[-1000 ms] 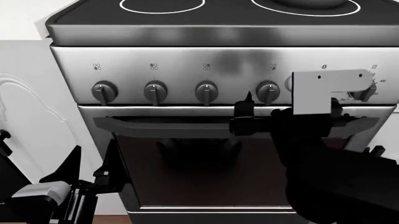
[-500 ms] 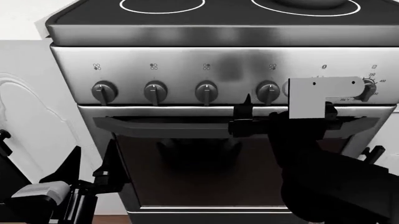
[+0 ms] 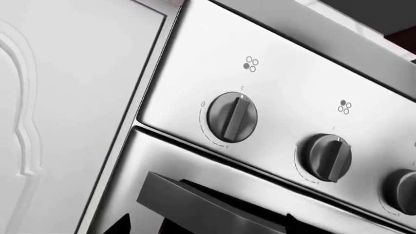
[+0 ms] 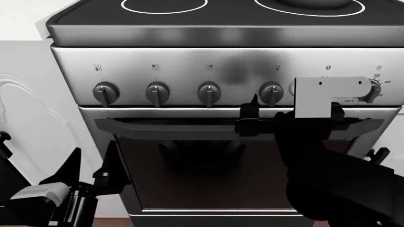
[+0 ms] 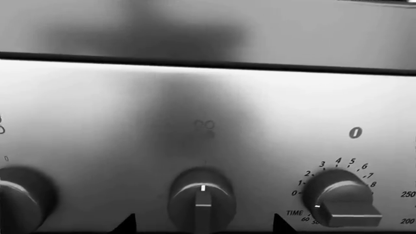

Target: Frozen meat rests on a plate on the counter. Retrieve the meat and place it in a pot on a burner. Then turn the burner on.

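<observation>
Faces right gripper, spread and empty, at fourth knob.
Rests left gripper nearest, low, spread, empty, well apart. Straddles the knob, straight ahead, pointer upright. Counts four burner knobs in a row, then two circles; the burner under the pot. Shows no meat.

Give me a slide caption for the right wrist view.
Right wrist camera faces the stove's control panel, a burner knob centred beside the timer dial.

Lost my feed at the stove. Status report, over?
Right gripper open, at fourth burner knob, not gripping. Left gripper open, idle by oven door. Pot barely visible, meat not seen. Nothing blocking.
</observation>
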### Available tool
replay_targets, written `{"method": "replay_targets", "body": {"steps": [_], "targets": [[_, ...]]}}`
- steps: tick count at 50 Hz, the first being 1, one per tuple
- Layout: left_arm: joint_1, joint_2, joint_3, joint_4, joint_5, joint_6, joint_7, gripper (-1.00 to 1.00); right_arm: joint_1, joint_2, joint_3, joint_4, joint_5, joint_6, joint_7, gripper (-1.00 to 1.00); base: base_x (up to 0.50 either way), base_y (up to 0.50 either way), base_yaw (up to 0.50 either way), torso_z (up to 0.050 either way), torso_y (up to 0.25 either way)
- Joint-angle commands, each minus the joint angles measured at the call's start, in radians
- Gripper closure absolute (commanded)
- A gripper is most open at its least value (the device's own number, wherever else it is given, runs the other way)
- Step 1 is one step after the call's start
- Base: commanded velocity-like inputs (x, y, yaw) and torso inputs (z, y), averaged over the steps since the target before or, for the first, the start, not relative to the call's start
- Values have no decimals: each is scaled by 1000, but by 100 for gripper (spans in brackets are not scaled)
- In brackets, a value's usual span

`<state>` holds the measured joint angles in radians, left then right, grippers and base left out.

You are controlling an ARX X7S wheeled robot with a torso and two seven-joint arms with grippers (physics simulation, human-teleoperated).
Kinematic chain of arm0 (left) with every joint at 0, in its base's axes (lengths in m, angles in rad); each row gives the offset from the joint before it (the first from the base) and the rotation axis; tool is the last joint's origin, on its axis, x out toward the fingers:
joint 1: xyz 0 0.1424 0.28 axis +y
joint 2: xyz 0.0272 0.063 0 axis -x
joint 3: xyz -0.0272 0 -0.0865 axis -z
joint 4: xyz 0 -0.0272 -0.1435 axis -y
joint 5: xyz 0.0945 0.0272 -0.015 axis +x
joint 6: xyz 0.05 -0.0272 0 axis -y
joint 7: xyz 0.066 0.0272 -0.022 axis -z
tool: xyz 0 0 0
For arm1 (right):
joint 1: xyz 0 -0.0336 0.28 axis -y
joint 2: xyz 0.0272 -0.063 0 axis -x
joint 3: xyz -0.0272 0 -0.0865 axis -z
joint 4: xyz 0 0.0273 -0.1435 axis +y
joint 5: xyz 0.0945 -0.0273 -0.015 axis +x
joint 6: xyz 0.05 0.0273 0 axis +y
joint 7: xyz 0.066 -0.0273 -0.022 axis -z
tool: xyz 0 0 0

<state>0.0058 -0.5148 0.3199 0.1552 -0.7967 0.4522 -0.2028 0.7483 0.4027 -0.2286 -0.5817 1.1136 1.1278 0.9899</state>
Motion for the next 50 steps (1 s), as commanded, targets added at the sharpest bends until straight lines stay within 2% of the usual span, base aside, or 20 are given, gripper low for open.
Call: {"method": "replay_targets", "body": {"steps": [1, 50], "targets": [[1, -1, -5, 5, -6, 1, -1, -100, 7, 5, -13, 19, -23, -15, -13, -100, 0, 0, 0, 0, 0], [-1, 1, -10, -5, -16, -3, 2, -100, 27, 10, -82, 109, -97, -77, -88, -100, 0, 0, 0, 0, 0]]}}
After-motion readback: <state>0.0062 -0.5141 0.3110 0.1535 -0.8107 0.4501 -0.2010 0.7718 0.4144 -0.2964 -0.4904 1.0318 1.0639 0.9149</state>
